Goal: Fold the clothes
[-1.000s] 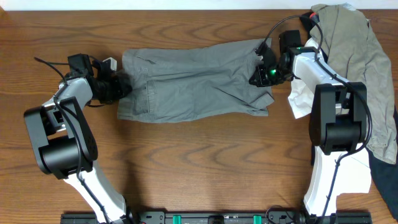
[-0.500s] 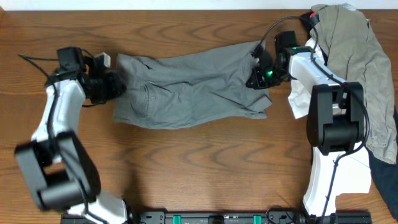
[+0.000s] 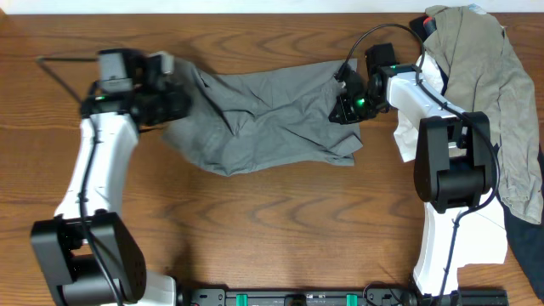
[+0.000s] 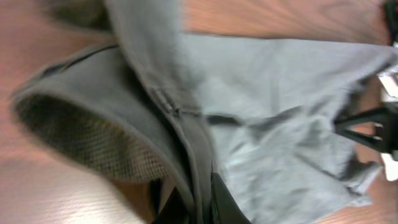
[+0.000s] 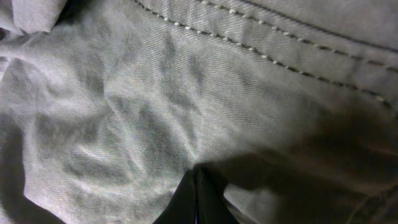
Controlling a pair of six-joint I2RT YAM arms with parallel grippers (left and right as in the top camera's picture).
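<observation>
Overhead: shorts (image 3: 272,119), seemingly in both jaws

We saw a brown wood-grain table (image 3: 272,229), a black rail with green clips (image 3: 280,298) along its near edge, and a white strip (image 3: 212,6) beyond its far edge.

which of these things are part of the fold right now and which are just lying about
In use: grey shorts, left gripper and right gripper, both shut on them.
Lying by: khaki garment, white garment, navy garment, heaped at right.
</observation>
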